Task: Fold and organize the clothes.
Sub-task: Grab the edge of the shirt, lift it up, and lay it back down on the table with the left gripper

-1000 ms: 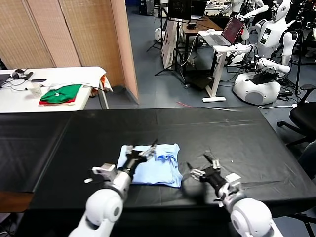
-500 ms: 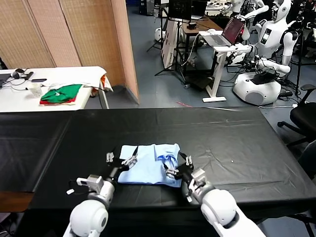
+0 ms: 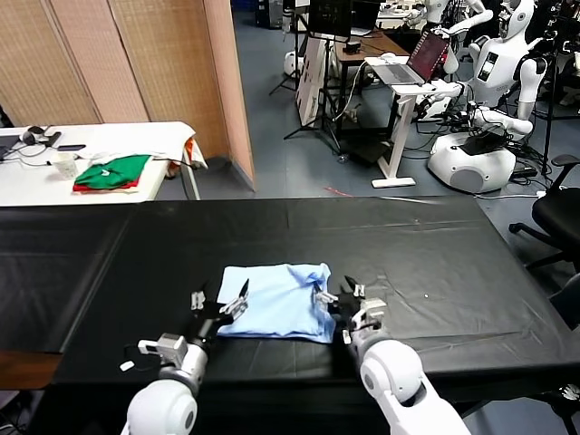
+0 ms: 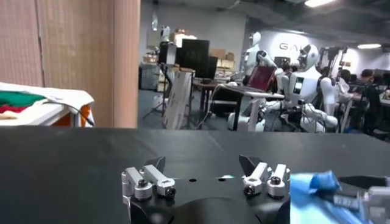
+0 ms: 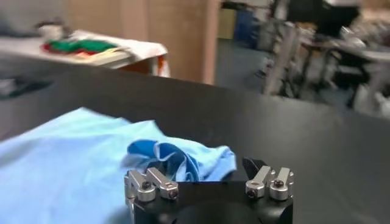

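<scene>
The left gripper (image 3: 220, 300) rests low on the tabletop (image 3: 426, 254) with its fingers spread wide, holding nothing, its tips at the 9 o'clock edge of the T-shirt (image 3: 276, 302). The right gripper (image 3: 336, 296) is equally spread and empty, sitting at the shirt's 3 o'clock edge beside the bunched fabric there; whether either gripper actually touches the cloth cannot be told. The T-shirt is pale sky-blue soft cotton, folded into a rough rectangle, smooth across most of its top and crumpled into deeper blue folds at the 3 o'clock side. It lies near the tabletop's 6 o'clock edge, between the two grippers. The tabletop is covered with a black, faintly creased sheet
</scene>
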You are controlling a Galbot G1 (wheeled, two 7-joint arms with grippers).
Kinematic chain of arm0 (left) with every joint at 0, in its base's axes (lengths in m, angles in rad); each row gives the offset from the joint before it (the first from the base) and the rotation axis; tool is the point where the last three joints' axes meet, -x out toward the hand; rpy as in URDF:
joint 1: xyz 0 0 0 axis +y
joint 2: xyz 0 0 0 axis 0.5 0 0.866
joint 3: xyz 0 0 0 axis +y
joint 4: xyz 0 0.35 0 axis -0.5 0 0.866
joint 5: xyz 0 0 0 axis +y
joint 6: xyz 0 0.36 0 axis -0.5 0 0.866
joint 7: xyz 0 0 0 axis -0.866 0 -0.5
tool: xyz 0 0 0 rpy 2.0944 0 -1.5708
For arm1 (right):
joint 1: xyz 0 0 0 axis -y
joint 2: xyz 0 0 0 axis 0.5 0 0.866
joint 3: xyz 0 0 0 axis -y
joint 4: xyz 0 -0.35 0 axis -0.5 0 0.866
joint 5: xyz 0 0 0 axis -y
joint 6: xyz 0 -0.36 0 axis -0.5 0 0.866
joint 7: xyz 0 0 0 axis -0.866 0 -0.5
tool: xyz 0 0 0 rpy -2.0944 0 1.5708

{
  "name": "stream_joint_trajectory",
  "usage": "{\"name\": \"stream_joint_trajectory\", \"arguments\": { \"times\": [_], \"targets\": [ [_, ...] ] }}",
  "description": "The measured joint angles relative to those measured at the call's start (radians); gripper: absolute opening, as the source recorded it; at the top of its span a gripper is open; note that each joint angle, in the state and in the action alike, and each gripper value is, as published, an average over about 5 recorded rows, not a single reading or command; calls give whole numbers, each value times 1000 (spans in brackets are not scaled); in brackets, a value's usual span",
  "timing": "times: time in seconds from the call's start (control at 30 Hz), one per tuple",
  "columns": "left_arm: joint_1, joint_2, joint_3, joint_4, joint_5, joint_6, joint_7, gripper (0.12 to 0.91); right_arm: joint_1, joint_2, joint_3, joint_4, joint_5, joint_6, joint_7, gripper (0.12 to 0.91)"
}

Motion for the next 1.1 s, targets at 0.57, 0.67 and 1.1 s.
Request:
{"name": "stream_joint_trajectory", "arguments": {
  "times": [0.57, 0.67, 1.1],
  "targets": [
    [-19, -37, -41, 79, -118, 12, 34, 907, -118, -59, 174, 170, -80, 42, -187, 907],
    [-19, -40, -56, 93, -173, 27, 35, 907, -134, -63, 185, 195, -83, 46, -191, 907],
    [-22, -57, -70, 124, -272, 50, 37, 618, -157, -57, 194, 238, -91, 53, -195, 907]
  ]
}}
